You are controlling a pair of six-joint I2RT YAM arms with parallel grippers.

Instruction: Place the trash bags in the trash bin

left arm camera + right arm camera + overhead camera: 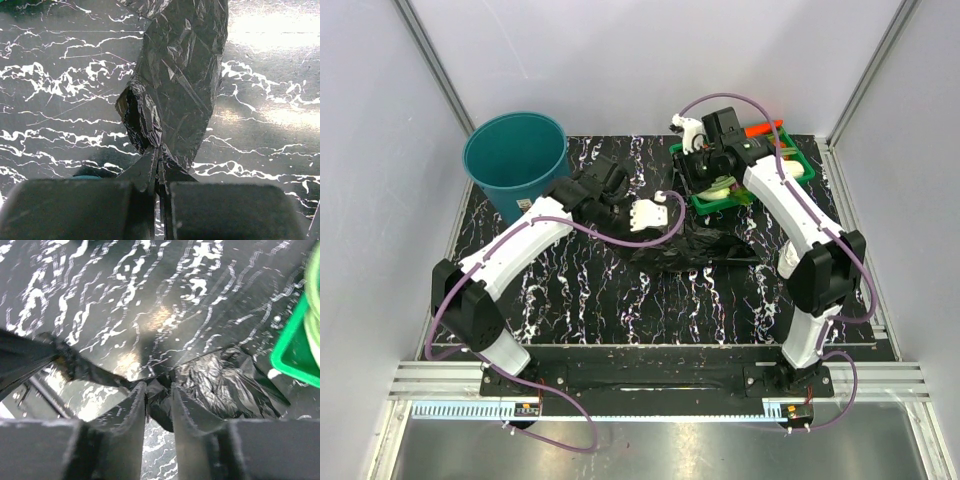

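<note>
Only left claw (159,187) pinches a trash bag (180,75), likely to haul it into trash bin (492,188).

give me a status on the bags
Left gripper shut on trash bag. Right gripper partly open and empty, green tray close beside it. Bag not in trash bin yet.

black trash bags (695,245), teal trash bin (515,160), white-veined black table (650,300)
</note>
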